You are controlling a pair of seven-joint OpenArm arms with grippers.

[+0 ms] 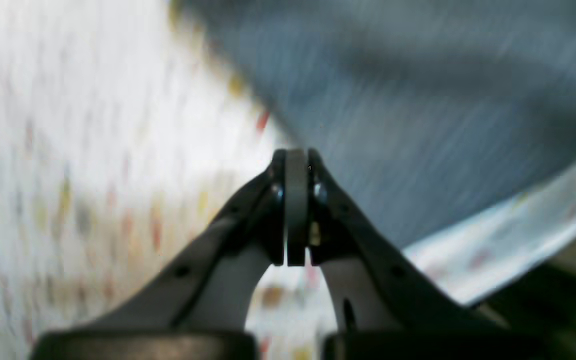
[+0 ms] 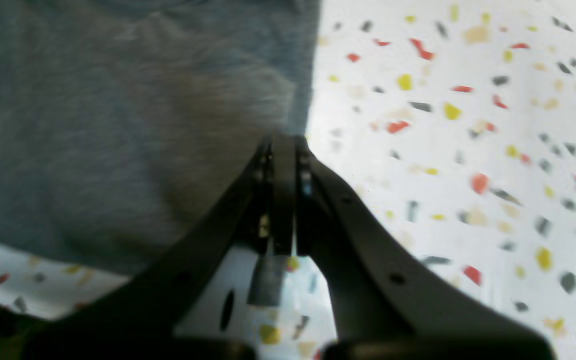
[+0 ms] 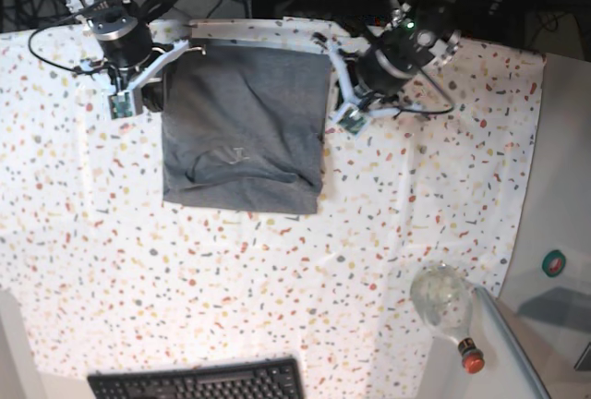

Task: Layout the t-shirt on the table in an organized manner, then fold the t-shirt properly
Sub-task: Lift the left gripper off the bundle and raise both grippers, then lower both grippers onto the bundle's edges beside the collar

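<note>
The grey t-shirt (image 3: 245, 126) lies folded into a rectangle at the back middle of the flecked table (image 3: 277, 279), its small pale mark facing up. My left gripper (image 3: 352, 122) hovers just off the shirt's right edge. In the blurred left wrist view its pads are pressed together (image 1: 296, 152) with the t-shirt (image 1: 418, 100) just beyond the tips and nothing visibly pinched. My right gripper (image 3: 121, 105) sits off the shirt's left edge. It is shut too (image 2: 283, 137), with its tips at the border of the t-shirt (image 2: 118, 125).
A clear bottle (image 3: 448, 311) with a red cap lies on the plain grey surface at the front right, near a green tape roll (image 3: 552, 263). A black keyboard (image 3: 199, 380) sits at the front edge. Cables and equipment crowd the back.
</note>
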